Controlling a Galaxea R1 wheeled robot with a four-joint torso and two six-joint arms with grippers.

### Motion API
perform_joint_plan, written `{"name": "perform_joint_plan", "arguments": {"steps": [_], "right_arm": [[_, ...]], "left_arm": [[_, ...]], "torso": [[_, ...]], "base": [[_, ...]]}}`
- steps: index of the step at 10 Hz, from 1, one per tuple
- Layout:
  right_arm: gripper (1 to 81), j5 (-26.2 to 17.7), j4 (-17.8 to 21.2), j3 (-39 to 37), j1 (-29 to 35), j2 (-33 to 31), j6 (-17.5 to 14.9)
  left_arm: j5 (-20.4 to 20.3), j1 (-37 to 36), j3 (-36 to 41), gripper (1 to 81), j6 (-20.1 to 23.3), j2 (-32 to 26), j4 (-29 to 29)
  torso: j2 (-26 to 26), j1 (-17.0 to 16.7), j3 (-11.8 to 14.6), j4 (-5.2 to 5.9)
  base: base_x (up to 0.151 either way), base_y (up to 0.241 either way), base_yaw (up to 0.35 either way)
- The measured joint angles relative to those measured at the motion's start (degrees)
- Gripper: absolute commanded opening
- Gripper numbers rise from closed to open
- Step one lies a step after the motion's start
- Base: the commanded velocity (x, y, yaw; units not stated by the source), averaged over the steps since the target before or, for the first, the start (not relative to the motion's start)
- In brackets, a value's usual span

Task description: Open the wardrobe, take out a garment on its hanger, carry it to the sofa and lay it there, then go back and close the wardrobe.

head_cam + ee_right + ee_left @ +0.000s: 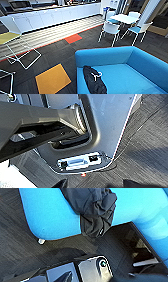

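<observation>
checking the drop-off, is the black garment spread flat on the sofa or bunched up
Bunched up. The garment lies in a crumpled heap at the front of the sofa seat, one end hanging over the front edge, with the pale hanger on top.

Dark carpet with orange tiles, white counter, white table and chairs.

Black garment with hanger lying on blue sofa seat.
</observation>
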Motion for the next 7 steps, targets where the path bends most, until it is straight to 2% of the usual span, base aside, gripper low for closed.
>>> {"name": "perform_joint_plan", "arguments": {"steps": [2, 5, 7], "right_arm": [[81.1, 0.0, 0.0, 0.0, 0.0, 0.0, 0.0], [81.1, 0.0, 0.0, 0.0, 0.0, 0.0, 0.0], [81.1, 0.0, 0.0, 0.0, 0.2, 0.0, 0.0]], "left_arm": [[-2.4, 2.5, 0.3, 81.1, 0.4, -0.6, 1.2], [-2.7, 4.4, 0.4, 81.1, 2.0, -1.2, 2.1], [-3.1, 5.3, 0.4, 81.1, 2.0, -1.2, 2.5]], "torso": [[0.0, 0.0, 0.0, 0.00], [0.0, 0.0, 0.0, 0.00], [0.0, 0.0, 0.0, 0.00]], "base": [[0.000, 0.000, 0.000], [0.000, 0.000, 0.000], [-0.076, 0.000, 0.000]]}}
